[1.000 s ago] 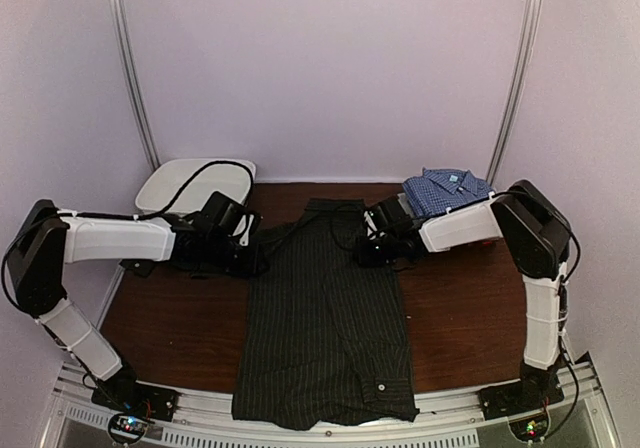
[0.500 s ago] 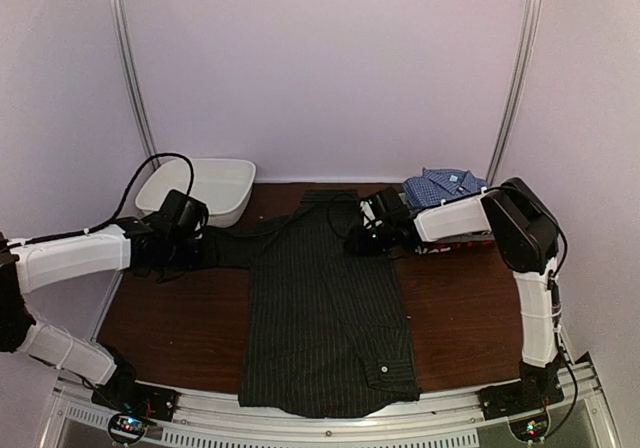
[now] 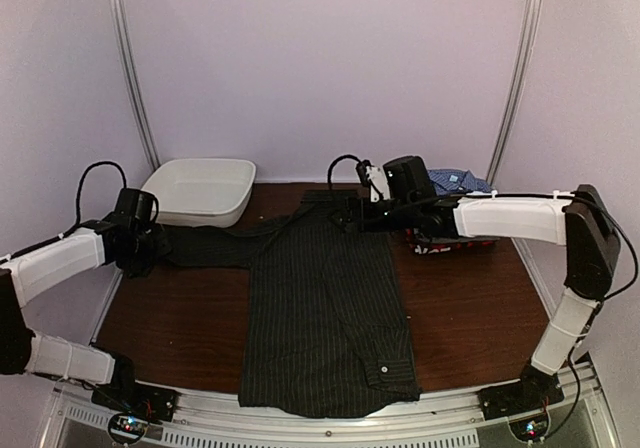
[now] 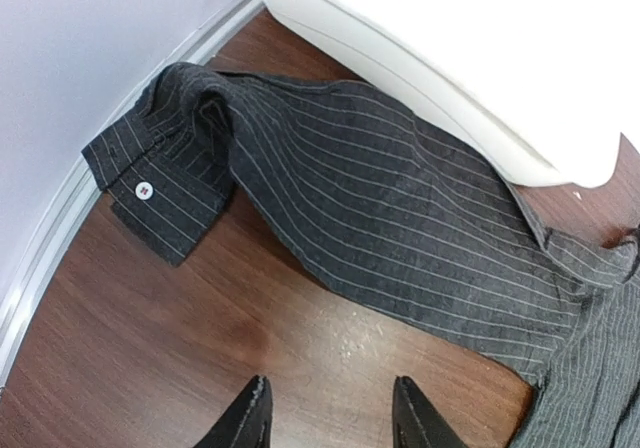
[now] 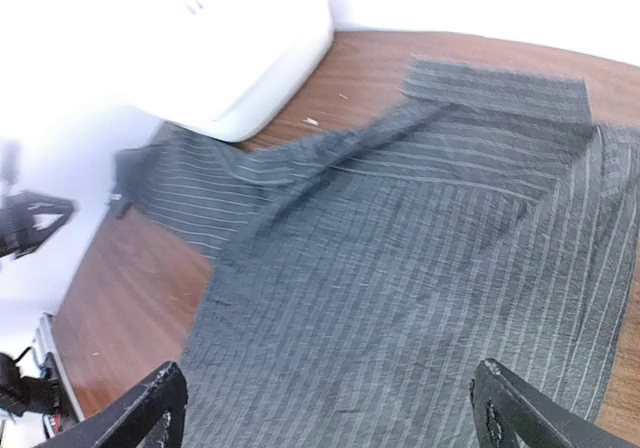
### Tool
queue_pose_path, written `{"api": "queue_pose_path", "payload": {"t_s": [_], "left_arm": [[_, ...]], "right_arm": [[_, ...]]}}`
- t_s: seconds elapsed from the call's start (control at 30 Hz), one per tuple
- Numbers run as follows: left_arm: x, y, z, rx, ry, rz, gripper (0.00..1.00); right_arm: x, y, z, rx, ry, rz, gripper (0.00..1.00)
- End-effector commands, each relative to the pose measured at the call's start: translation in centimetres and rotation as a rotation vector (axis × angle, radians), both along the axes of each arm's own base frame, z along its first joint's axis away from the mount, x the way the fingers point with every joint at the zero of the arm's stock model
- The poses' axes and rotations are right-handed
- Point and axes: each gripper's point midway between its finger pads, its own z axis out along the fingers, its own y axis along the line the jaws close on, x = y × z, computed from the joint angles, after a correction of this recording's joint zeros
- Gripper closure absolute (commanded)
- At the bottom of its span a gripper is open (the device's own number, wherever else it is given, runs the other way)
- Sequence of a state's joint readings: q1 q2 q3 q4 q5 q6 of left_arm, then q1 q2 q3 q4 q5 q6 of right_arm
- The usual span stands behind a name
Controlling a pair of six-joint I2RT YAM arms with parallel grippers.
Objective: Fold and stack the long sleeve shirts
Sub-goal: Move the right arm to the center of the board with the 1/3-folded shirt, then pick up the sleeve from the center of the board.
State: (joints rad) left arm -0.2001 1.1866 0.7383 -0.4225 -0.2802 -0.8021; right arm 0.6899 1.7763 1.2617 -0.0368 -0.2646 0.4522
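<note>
the black shirt (image 3: 320, 308) lies flat on the table (image 3: 470, 308), and its body runs from the far edge to the near edge. one sleeve (image 3: 205, 246) is stretched out to the left and passes just in front of the white tub (image 3: 200, 188). in the left wrist view the cuff (image 4: 160, 193) with its white button (image 4: 143, 189) lies near the wall, a little folded.

the left claw (image 4: 333, 423) is over bare wood just beside the sleeve. its fingers are spread and nothing is between them.

the right claw (image 5: 335, 418) is over the far part of the shirt body. its fingers stand very wide apart and hold nothing. if they touch the cloth, i cannot tell.

a folded blue shirt (image 3: 460, 180) is in the far right corner, behind the right arm and apart from the black shirt.
</note>
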Motion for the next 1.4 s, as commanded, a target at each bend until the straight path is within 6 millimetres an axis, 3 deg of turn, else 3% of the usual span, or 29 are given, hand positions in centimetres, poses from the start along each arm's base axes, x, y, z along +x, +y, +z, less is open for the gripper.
{"api": "queue_pose_path", "payload": {"t_s": [0.0,0.2,0.43,0.6,0.9,1.03,1.2,1.37], "left_arm": [[2.1,1.1,-0.9,-0.03,0.0,0.025,0.57],[3.9,3.8,-3.4,-0.062,0.029,0.099,0.55],[6.5,4.6,-4.5,-0.1,-0.003,0.074,0.5],[7.9,5.2,-4.6,-0.093,-0.016,0.091,0.48],[8.6,8.2,-5.2,-0.05,0.019,0.231,0.51],[9.5,8.2,-5.5,-0.067,0.002,0.223,0.52],[10.5,8.1,-5.4,-0.056,-0.016,0.196,0.6],[10.5,7.8,-4.6,-0.062,-0.047,0.17,0.93]], "right_arm": [[-1.7,-1.3,4.1,0.043,-0.092,-0.02,0.0],[-3.5,-5.0,8.4,0.082,-0.182,-0.081,0.0],[-4.3,-10.1,11.1,0.184,-0.239,-0.183,0.0],[-5.5,-10.5,11.7,0.208,-0.252,-0.134,0.01],[-7.2,-11.8,12.7,0.176,-0.272,-0.123,0.05],[-7.8,-12.5,13.4,0.167,-0.285,-0.134,0.06],[-8.6,-13.1,14.0,0.17,-0.288,-0.136,0.1],[-9.3,-13.7,14.4,0.169,-0.294,-0.143,0.14]]}}
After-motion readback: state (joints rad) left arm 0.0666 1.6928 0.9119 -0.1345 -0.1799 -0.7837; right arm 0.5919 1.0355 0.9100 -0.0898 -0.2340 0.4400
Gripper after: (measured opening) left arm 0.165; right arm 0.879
